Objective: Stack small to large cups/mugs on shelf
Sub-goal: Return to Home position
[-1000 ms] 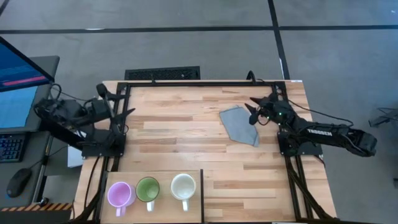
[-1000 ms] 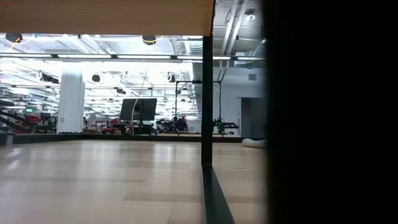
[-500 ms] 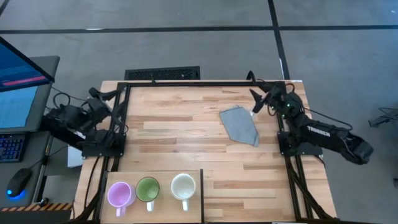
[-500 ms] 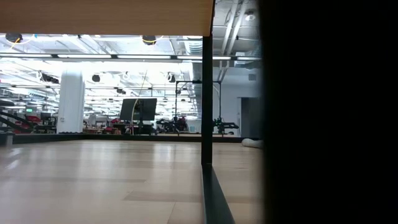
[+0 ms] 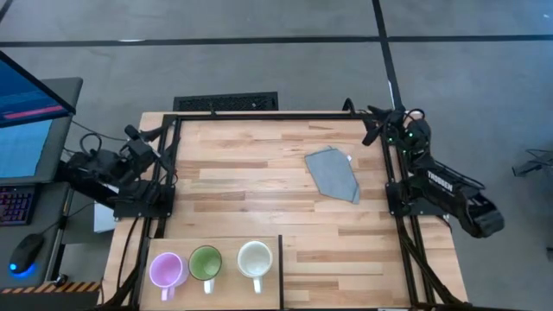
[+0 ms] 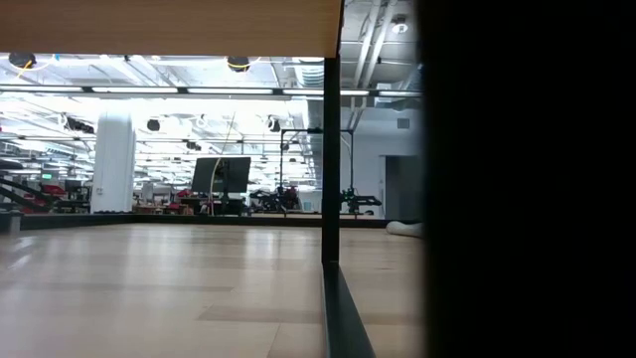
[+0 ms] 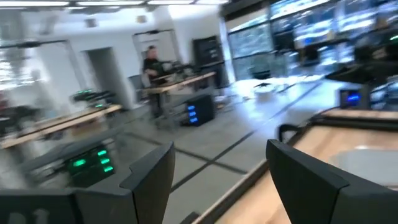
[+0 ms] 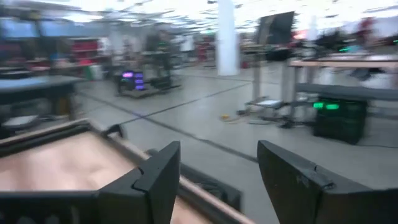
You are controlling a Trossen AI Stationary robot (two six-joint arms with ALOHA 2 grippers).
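Three mugs stand upright in a row on the shelf (image 5: 275, 276) at the table's near left: purple (image 5: 166, 269), green (image 5: 206, 262), white (image 5: 255, 258). Their handles point toward the near edge. My left gripper (image 5: 149, 136) is open at the table's left edge, far from the mugs, and the left wrist view shows nothing between its fingers (image 7: 217, 180). My right gripper (image 5: 373, 126) is open at the far right corner, and it looks out past the table's frame into the room (image 8: 217, 180).
A grey folded cloth (image 5: 333, 173) lies flat on the plank tabletop (image 5: 251, 190), right of centre. A black frame (image 5: 285, 116) runs along the table's edges. In the low view a dark mass (image 6: 527, 179) blocks the right third. A person stands far off in the room (image 7: 151, 62).
My right gripper has swung away from beside the cloth toward the table's far right corner, turning to face the far side, and stays open. My left gripper has drawn back a little toward the left edge and sunk, still open. Mugs and cloth have not moved.
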